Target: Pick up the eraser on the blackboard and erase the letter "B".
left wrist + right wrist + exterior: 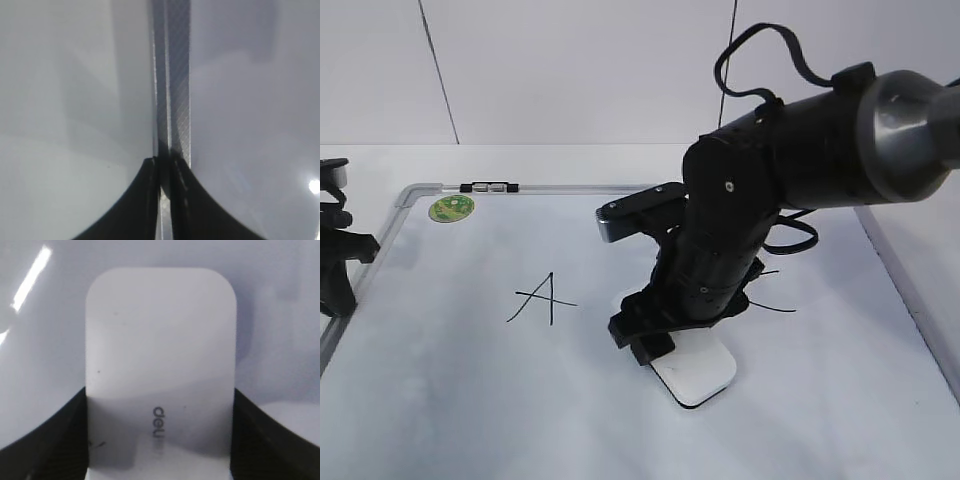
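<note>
only up close, eraser (160, 365) lettering between right hand (160, 440) fingers (45, 450)

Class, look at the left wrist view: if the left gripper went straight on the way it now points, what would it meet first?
Probably the whiteboard's silver-grey frame, which runs straight ahead of the left gripper. Its jaws look nearly closed with nothing between them. Depth is unclear, so the gap to the frame cannot be judged.

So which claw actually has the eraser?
The right claw: its fingers flank the white eraser. The left claw sits shut at the board's frame.
</note>
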Available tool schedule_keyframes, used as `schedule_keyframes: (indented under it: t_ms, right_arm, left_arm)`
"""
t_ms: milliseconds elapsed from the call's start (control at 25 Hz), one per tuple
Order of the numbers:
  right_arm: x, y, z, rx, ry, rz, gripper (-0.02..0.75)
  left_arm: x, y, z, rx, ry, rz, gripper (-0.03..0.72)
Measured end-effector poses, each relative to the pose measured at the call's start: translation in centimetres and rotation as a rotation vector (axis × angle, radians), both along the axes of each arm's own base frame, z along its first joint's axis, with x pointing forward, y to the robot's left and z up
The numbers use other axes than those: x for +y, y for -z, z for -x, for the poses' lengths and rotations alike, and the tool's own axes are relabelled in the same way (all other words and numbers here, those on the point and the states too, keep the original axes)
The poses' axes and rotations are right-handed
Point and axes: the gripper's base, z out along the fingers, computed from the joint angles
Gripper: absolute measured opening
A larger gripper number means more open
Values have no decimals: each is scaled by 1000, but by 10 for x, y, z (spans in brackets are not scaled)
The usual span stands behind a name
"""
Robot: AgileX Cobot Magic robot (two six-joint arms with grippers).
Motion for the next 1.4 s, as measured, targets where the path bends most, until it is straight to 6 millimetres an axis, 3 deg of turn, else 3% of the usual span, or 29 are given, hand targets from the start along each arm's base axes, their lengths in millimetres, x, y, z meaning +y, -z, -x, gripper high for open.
schedule_keyframes:
  t_ms: [280,960,1160,1400]
  right_arm:
    - [-7,-1,-5,-2,41,10,516]
    - [-3,0,-2,16,32,-9,516]
    - [13,0,11,10,-43,-3,516]
    - [56,0,55,26,-197,-12,516]
  left_arm:
    - [0,1,0,0,-3,3,29]
    - [-1,1,0,5,-7,9,13]
    - [-1,0,1,17,-1,6,13]
    - [0,0,2,28,3,2,13]
